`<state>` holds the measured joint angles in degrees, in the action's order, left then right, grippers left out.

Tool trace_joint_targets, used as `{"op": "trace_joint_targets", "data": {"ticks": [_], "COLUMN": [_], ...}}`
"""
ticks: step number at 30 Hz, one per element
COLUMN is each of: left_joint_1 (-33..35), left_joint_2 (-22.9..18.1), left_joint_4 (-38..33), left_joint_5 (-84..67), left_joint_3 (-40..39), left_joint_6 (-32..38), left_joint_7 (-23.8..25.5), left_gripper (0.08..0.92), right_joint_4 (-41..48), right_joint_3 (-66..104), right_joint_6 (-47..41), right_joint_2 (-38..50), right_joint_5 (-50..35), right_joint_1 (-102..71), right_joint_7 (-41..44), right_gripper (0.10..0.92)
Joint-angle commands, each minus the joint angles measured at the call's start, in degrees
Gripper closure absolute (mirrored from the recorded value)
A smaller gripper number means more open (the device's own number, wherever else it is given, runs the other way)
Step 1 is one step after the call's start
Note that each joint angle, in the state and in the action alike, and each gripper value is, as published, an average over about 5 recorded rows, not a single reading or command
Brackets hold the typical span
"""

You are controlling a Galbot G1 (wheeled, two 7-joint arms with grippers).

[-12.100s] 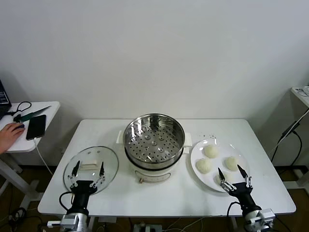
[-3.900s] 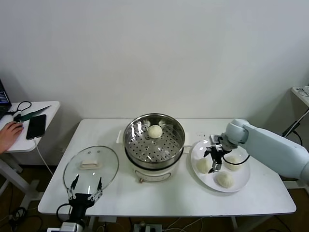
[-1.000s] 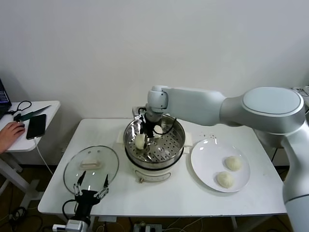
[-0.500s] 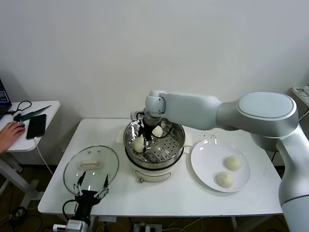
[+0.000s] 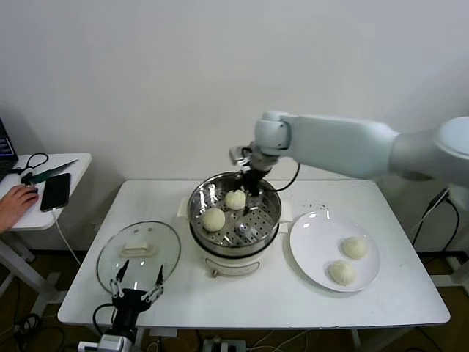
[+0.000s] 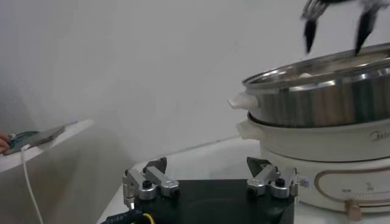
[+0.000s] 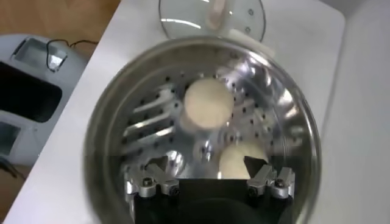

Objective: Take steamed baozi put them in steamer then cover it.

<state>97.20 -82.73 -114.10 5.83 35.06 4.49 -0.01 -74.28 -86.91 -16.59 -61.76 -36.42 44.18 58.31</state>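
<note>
The steel steamer stands mid-table with two baozi inside, one at its left and one at the back. Two more baozi lie on the white plate to the right. My right gripper hangs open and empty over the steamer's far right side. In its wrist view both buns show below. The glass cover lies flat left of the steamer. My left gripper is parked open at the table's front edge, just in front of the cover.
A side table at the far left holds a phone and a person's hand. The left wrist view shows the steamer's wall and the right gripper's fingertips above it.
My right gripper has let go of the second baozi in the steamer's left part and has risen and moved right, open and empty. The left arm has not moved.
</note>
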Motion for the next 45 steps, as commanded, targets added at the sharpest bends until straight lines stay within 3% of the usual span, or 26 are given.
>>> {"op": "trace_joint_targets", "data": {"ticks": [1, 8, 17, 27, 45], "left_joint_1": [-0.1, -0.2, 1.0, 1.4, 1.3], "left_joint_2": [0.1, -0.4, -0.6, -1.0, -1.3], "left_joint_4": [-0.3, -0.8, -0.8, -0.4, 0.3], "left_joint_5": [-0.1, 0.0, 0.0, 0.2, 0.9], "left_joint_3": [0.0, -0.2, 0.2, 0.4, 0.6], "left_joint_6": [-0.2, -0.6, -0.4, -0.5, -0.7], "left_joint_7": [-0.1, -0.5, -1.1, -1.1, -1.1], "left_gripper": [0.177, 0.177, 0.177, 0.177, 0.177], "right_joint_4": [-11.8, -16.7, -14.0, -6.9, -0.9], "right_joint_3": [-2.1, 1.0, 15.5, 22.3, 24.1], "right_joint_6": [1.3, 1.5, 2.7, 4.1, 4.3], "right_joint_2": [19.0, 30.3, 36.9, 35.0, 27.4], "right_joint_5": [3.1, 13.3, 26.9, 32.9, 33.4], "right_joint_1": [6.4, -2.3, -25.0, -36.7, -40.1], "right_joint_7": [2.4, 2.6, 3.5, 4.1, 3.5], "right_gripper": [0.203, 0.203, 0.203, 0.203, 0.203]}}
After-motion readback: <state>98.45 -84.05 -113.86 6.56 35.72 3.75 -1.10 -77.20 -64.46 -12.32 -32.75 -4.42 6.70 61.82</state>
